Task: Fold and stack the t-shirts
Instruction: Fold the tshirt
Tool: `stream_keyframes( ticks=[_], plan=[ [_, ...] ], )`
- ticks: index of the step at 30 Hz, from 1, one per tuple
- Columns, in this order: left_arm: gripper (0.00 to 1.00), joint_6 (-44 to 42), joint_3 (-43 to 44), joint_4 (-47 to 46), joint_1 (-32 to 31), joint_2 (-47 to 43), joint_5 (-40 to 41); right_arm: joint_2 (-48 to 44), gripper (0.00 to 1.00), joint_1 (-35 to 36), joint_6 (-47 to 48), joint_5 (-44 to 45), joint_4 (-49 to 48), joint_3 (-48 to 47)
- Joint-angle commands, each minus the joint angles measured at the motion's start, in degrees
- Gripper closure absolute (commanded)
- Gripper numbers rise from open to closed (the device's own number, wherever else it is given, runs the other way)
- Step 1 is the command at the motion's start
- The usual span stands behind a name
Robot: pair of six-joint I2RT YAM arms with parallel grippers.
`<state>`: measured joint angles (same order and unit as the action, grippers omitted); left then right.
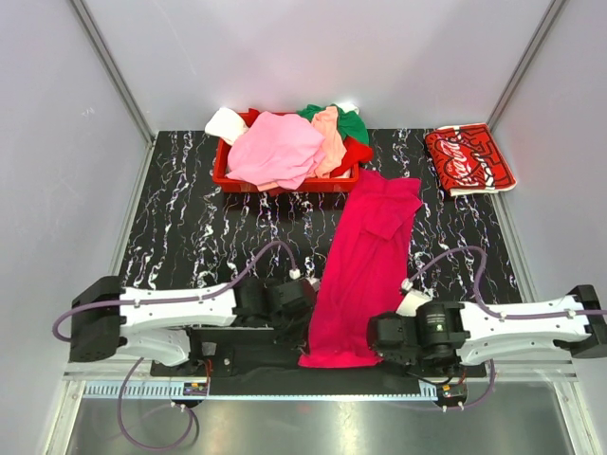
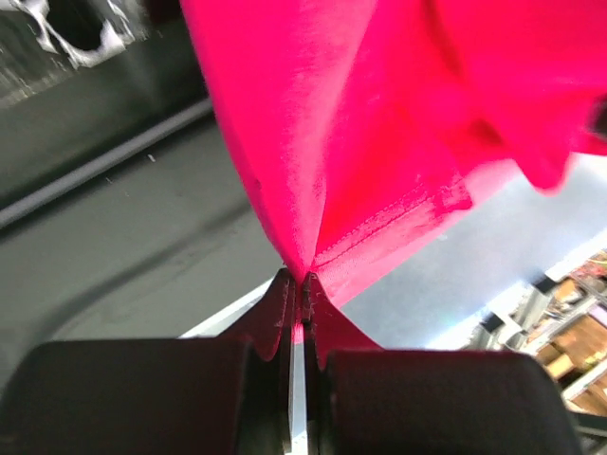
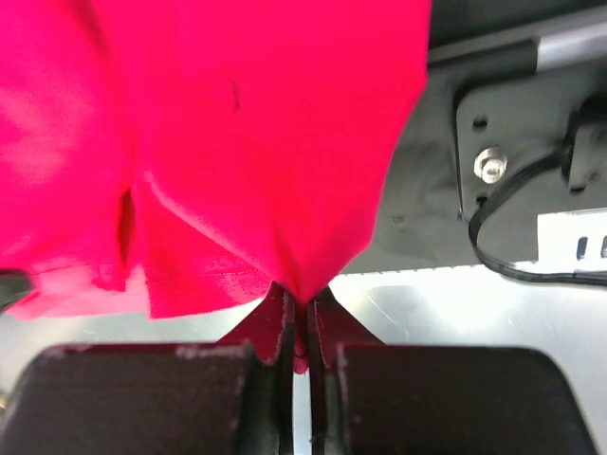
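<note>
While the red basket sits at twelve o'clock on the black marbled table, loose tees heap over its rim: a pink tee spread on top, a white tee hanging off the ten o'clock corner, and a peach tee and a green tee toward two o'clock, with red cloth under them. Outside it, at two o'clock on the table, the Coca-Cola tee lies folded flat. The magenta tee runs as a long band from just below the basket to six o'clock. There the left gripper pinches its seven o'clock corner and the right gripper pinches its five o'clock corner, both clamped tight on cloth. Magenta fabric fans up from the fingertips and blocks much of each wrist view.
</note>
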<state>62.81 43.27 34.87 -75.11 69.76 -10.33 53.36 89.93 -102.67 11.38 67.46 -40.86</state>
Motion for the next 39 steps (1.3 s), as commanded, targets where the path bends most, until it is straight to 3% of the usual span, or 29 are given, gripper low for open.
stream_keyframes(
  ticks=[1,8,13,15,21,27,39],
  plan=[
    [1.0,-7.0,7.2,3.3,1.6,4.4,0.0,-6.1,1.0,0.3,-5.7,12.4,6.2,-2.6],
    [1.0,-16.2,20.0,9.7,8.6,12.1,0.0,-7.3,1.0,-1.2,-1.0,25.7,10.4,-8.4],
    [1.0,-21.7,24.8,11.8,14.9,14.7,-2.5,-7.6,1.0,-7.7,10.8,29.1,6.6,-10.3],
    [1.0,-22.8,26.7,12.1,16.4,16.6,-3.4,-7.6,1.0,-12.3,21.3,28.7,1.2,-10.4],
    [1.0,-25.7,29.4,10.7,20.7,21.1,-5.2,-5.3,1.0,-29.6,40.7,23.9,-8.9,-10.8],
    [1.0,-28.3,34.9,9.1,23.0,26.6,-7.6,-1.4,1.0,-40.1,46.6,18.2,-14.2,-9.9],
    [1.0,-37.3,51.2,17.6,27.7,39.9,-4.7,3.9,1.0,-50.3,50.4,10.8,-23.2,-4.9]
  ],
)
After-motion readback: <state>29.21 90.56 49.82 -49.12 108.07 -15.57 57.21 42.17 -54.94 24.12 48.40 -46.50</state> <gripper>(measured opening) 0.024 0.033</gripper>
